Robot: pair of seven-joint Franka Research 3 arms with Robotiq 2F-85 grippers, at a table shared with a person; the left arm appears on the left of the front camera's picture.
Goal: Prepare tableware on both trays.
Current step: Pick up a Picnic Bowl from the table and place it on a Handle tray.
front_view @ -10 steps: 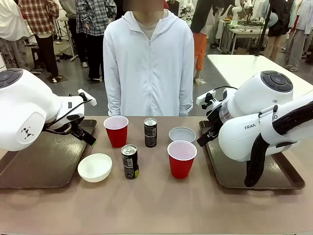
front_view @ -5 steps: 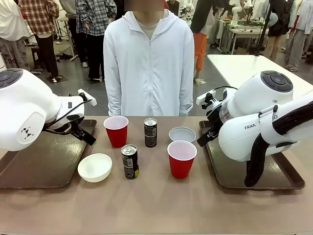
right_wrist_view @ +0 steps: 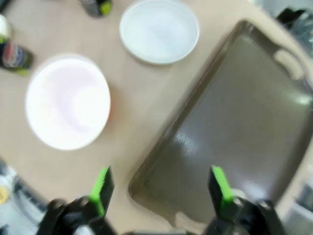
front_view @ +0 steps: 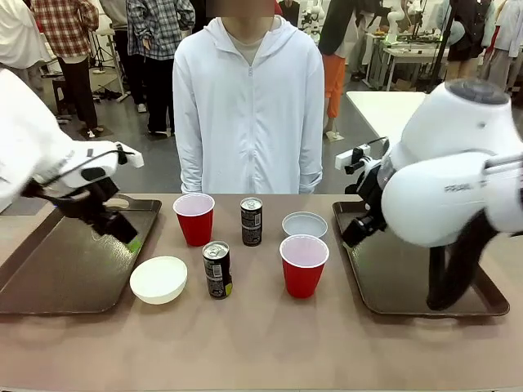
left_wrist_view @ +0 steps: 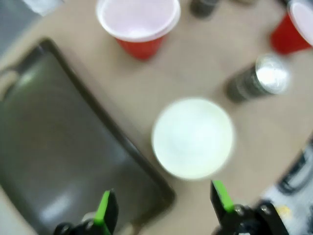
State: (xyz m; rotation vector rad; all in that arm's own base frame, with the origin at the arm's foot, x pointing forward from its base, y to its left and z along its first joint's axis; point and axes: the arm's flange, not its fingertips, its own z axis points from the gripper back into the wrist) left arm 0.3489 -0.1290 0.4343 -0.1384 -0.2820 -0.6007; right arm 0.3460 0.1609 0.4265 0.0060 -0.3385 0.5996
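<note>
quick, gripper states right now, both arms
left gripper: open, jaws spread wide, holding nothing
right gripper: open, jaws spread wide, holding nothing

1. Left tray, right tray: dark plastic, soft sheen.
2. Red cups: smooth plastic, slight gloss.
3. Cans: black sides, shiny metal tops.
4. White bowl: smooth, matt.
5. Tabletop: matt.

PLACE: big indoor robotics lab or demo hall | FLOOR: smooth grey floor | PEOPLE: onlookers standing in groups at the back | FURNITURE: white table to the right, far bench cluttered with gear | FOREGROUND: two white robot arms flank a tan table
</note>
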